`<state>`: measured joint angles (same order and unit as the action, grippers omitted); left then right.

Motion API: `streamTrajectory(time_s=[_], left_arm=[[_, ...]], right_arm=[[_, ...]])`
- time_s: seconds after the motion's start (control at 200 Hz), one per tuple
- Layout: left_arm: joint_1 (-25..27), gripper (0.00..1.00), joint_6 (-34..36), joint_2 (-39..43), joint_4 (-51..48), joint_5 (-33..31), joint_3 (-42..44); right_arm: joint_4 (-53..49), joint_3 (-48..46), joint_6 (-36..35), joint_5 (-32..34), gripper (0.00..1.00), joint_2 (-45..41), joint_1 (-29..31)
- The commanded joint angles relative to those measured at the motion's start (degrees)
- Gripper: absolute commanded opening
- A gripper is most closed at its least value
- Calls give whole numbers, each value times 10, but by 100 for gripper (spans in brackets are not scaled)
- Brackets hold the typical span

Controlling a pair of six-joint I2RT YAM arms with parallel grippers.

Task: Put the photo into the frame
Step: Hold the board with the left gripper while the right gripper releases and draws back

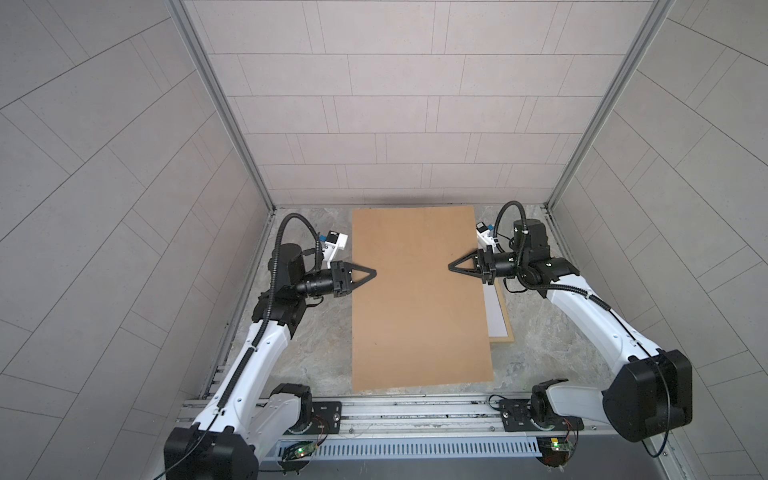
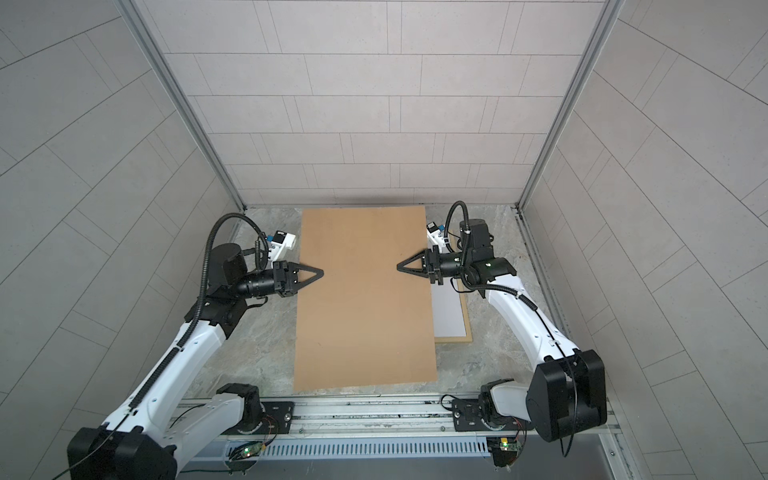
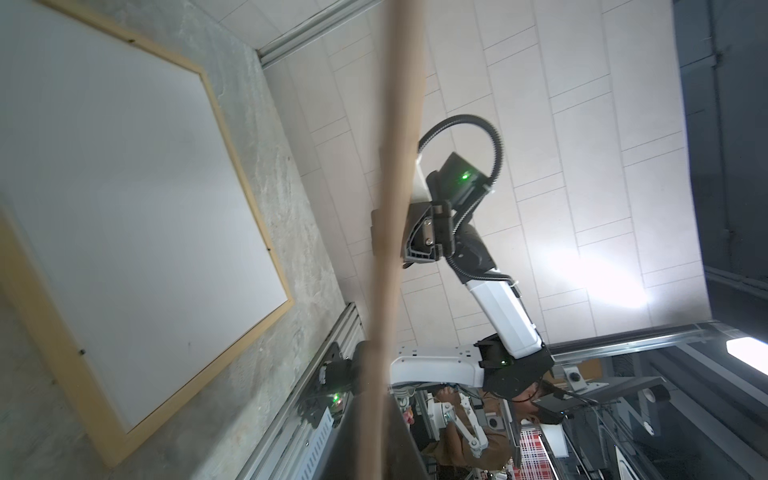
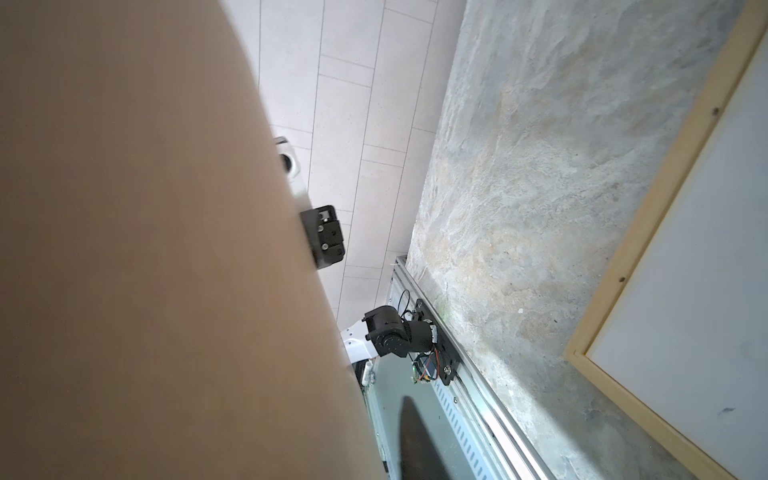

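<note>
Soft, even light fills both top views; shadows are faint, and the wall (image 1: 395,104) seams bow toward the edges. In the left wrist view a white glare patch (image 3: 602,286) flares on the wall, while the brown board (image 3: 395,208), close to the lens, smears out of focus; the photo (image 3: 124,199) looks hazy.

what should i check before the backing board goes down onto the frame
1. photo lies inside frame, white back up: ok
2. backing board raised clear of frame: ok
3. backing board lined up over frame: not ok, frame sticks out on the right arm's side in both top views
4. left gripper shut on backing board: cannot tell
5. right gripper shut on backing board: cannot tell
</note>
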<state>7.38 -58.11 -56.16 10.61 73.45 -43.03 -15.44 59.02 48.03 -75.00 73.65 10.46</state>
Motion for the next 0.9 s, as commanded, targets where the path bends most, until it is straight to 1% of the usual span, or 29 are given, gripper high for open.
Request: streamTrajectory(time_s=[0.0, 0.035, 0.065, 0.13, 0.185, 0.245, 0.3, 0.385, 0.45, 0.51, 0.585, 0.66, 0.751, 0.806, 0.896], left_arm=[[14, 0, -116, 18, 178, -9, -2], [13, 0, -118, 17, 175, -32, -3], [9, 0, -112, 16, 159, -49, -5], [5, 0, -98, 6, 114, -90, -15], [5, 0, -97, -7, 96, -124, -22], [7, 0, -125, -20, 128, -154, -18], [7, 0, -164, -35, 195, -168, -12], [9, 0, -203, -63, 263, -175, -15], [9, 0, -208, -83, 276, -178, -24], [9, 0, -195, -102, 274, -175, -35], [9, 0, -163, -124, 241, -174, -47], [10, 0, -130, -142, 201, -173, -64], [11, 0, -108, -156, 181, -155, -82], [10, 0, -73, -161, 133, -144, -101], [9, 0, 1, -160, 24, -156, -130]], right_arm=[[0, -5, -6, 60, 45, -7, -14], [0, -6, -1, 67, 50, -14, -32], [0, -5, 0, 75, 52, -21, -46], [-9, -3, -8, 101, 65, -41, -66], [-56, 8, -42, 134, 69, -56, -83], [-156, 31, -117, 195, 73, -65, -98], [-236, 50, -171, 268, 74, -66, -109], [-271, 48, -200, 331, 75, -72, -120], [-273, 34, -208, 381, 76, -80, -130], [-267, 21, -217, 424, 77, -80, -141], [-253, 9, -239, 493, 78, -64, -143], [-243, 7, -258, 529, 78, -32, -143], [-222, -1, -275, 586, 78, 4, -143], [-191, -13, -292, 602, 78, 25, -144], [-171, -15, -300, 594, 78, 71, -142]])
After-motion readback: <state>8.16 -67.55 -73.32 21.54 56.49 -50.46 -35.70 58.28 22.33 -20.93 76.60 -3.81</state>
